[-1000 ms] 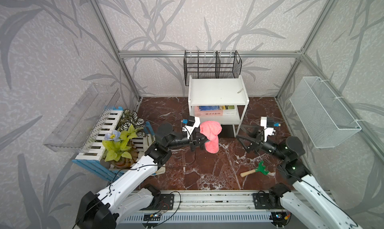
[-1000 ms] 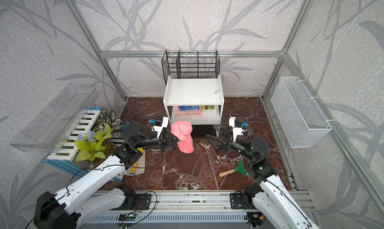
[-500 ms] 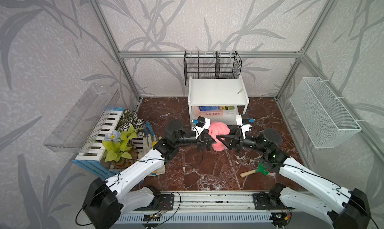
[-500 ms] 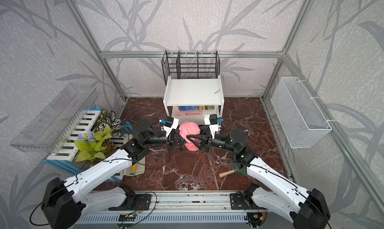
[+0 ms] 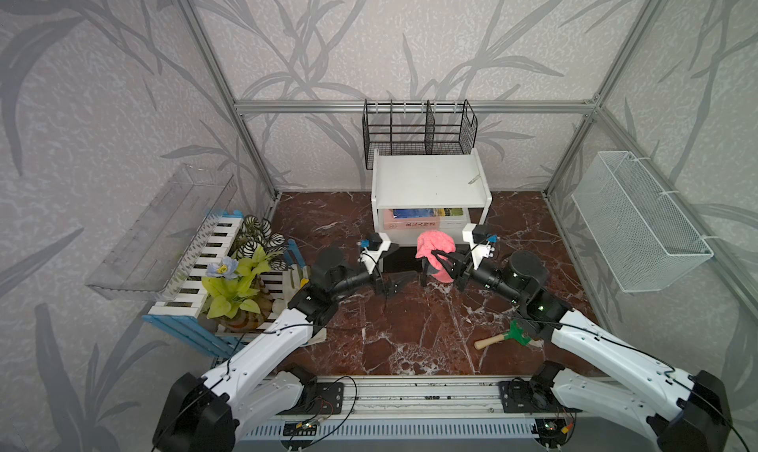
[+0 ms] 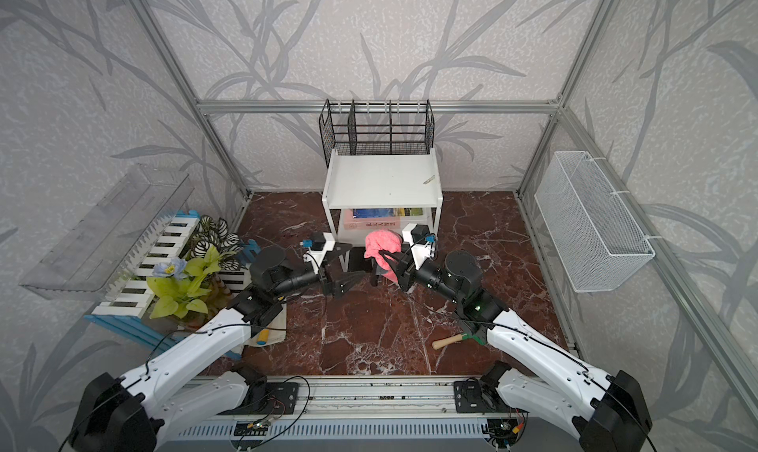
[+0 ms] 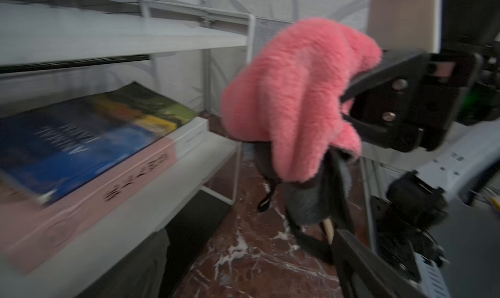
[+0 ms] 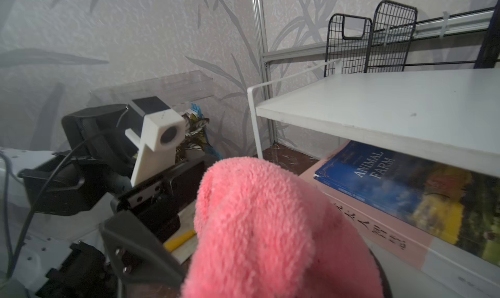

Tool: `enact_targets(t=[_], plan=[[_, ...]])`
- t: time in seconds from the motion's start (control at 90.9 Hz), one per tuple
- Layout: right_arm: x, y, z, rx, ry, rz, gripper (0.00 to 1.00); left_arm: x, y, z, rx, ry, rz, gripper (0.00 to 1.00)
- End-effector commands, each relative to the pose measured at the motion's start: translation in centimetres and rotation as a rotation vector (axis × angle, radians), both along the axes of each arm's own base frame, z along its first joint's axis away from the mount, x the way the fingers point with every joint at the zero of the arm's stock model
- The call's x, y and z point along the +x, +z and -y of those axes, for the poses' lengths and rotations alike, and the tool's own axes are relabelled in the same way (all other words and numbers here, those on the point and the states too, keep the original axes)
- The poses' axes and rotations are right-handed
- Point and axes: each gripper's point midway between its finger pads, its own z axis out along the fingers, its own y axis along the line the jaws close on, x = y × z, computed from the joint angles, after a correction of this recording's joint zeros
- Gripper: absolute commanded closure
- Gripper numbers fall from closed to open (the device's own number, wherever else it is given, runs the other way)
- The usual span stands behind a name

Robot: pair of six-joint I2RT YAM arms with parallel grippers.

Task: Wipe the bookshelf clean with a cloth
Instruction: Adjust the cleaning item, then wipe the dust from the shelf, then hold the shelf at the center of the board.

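L arm: left gripper (image 5: pixel 401 263) (image 6: pixel 348 262) jaws spread wide, nothing btwn them; sits low in front of bookshelf (image 5: pixel 426 179) (image 6: pixel 381 179), pointing toward cloth
R arm: right gripper (image 5: pixel 435 265) (image 6: pixel 384 262) clamped on cloth (image 5: pixel 434 244) (image 6: pixel 381 243); left wrist view shows its fingers (image 7: pixel 362 79) biting into the pink pile
cloth pos: off the floor, hanging from right gripper, just in front of bookshelf's middle, approx level w/ lower tiers; contact w/ shelf: can't tell
cloth detail: pink fluffy side up, grey underside + black strap (image 7: pixel 266 199) dangling below; strap sits v. close to left gripper's lower jaw, contact unclear
shelf top: white board, one small pale scrap (image 5: pixel 474 179) near its right edge
mid tier: blue book (image 8: pixel 392 180) "Animal Farm" lying flat on a thicker pink book (image 8: pixel 373 226)
shelf bottom: black panel (image 7: pixel 189 218)
behind shelf: black wire rack (image 5: pixel 418 134) against back wall
R wall: white mesh basket (image 5: pixel 640 224)
floor: wood-handled tool w/ green head (image 5: pixel 502 338) beside right arm, well apart from bookshelf
L side: potted plant (image 5: pixel 234 290) in piano-key crate (image 5: pixel 213 240); clear tray (image 5: pixel 164 232) on the wall above it
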Motion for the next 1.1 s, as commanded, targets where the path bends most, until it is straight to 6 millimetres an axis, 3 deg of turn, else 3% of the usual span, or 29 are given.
enact_targets(t=[0.0,0.088,0.22,0.308,0.396,0.495,0.594,0.693,0.77,0.836,0.968,1.089], plan=[[1.7,-3.8,-1.4,-0.285,-0.014,0.122,1.00,4.0,3.4,-7.1,-0.206,0.444,0.027,0.00],[3.0,-5.3,-4.2,-0.426,0.007,0.218,1.00,6.3,2.4,-7.5,-0.105,0.516,0.007,0.02],[6.2,-5.9,-7.9,-0.619,-0.021,0.378,1.00,8.2,2.3,-4.1,0.001,0.362,0.040,0.14],[8.1,-6.7,-9.1,-0.681,-0.041,0.385,1.00,9.6,2.3,-3.6,0.020,0.368,0.055,0.18],[10.4,-8.0,-9.1,-0.763,-0.111,0.336,1.00,11.1,2.1,-4.2,0.037,0.427,0.060,0.31],[12.2,-11.9,-6.2,-0.917,-0.230,0.269,1.00,11.3,1.9,-3.6,0.031,0.398,0.063,0.56],[12.2,-15.9,-0.3,-1.076,-0.325,0.105,1.00,11.1,1.2,-2.9,0.036,0.355,0.056,0.68],[11.1,-16.1,4.4,-1.111,-0.402,0.012,1.00,11.3,0.1,-2.4,0.060,0.331,0.044,0.76],[10.4,-15.4,5.5,-1.100,-0.421,-0.007,1.00,11.5,-0.6,-2.0,0.069,0.311,0.030,0.84],[9.9,-15.1,3.4,-1.041,-0.324,0.009,1.00,11.4,-0.8,-1.7,0.064,0.291,0.022,0.89],[9.6,-13.9,-5.4,-0.817,-0.092,0.069,1.00,11.4,-0.9,-1.7,0.052,0.299,0.012,0.94],[9.5,-11.9,-10.5,-0.731,-0.002,0.083,1.00,11.7,-1.4,-2.3,0.061,0.340,-0.008,1.00]])
